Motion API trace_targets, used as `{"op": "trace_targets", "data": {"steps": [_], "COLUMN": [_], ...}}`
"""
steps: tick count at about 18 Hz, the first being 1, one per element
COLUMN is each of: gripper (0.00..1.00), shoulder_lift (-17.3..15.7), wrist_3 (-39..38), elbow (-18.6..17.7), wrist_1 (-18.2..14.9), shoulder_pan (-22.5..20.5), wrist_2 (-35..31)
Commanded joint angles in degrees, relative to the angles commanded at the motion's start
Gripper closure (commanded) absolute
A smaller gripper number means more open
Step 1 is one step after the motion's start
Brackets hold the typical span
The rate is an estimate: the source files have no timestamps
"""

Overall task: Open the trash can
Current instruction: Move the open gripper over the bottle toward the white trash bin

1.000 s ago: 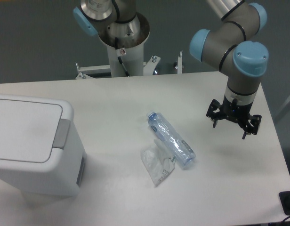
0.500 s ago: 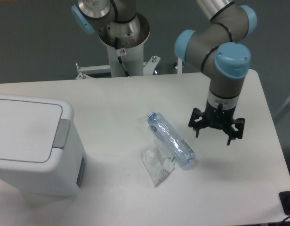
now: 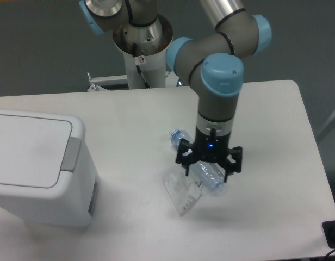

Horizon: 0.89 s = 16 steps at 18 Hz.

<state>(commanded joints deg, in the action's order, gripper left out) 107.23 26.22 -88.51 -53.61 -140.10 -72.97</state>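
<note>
Bin (image 3: 39, 168), lid shut: its grey tab (image 3: 70, 154) should be pressed squarely by the empty, spread gripper (image 3: 208, 168) (now above the bottle (image 3: 210, 175)).

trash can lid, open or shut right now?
Shut. The flat white lid lies flush on the trash can, grey push tab not pressed; the gripper hangs open over the bottle, well away.

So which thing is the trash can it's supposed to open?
Look to the table's left edge: the trash can is the large white boxy bin with a flat lid and grey push tab. It dwarfs the clear bottle and wrapper mid-table.
</note>
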Motion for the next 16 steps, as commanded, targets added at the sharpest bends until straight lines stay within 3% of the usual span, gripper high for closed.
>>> {"op": "trace_targets", "data": {"steps": [5,9,16], "gripper": [0.0,0.0,0.0], "shoulder_lift": [-1.14,-4.21,-5.62], "wrist_3": [-9.42,-10.93,-11.37], "elbow": [3.7,3.09,0.37], "wrist_1": [-0.18,-0.18,-0.35], "shoulder_pan": [4.13,5.98,10.02], "wrist_2": [5.89,10.2,10.65]}}
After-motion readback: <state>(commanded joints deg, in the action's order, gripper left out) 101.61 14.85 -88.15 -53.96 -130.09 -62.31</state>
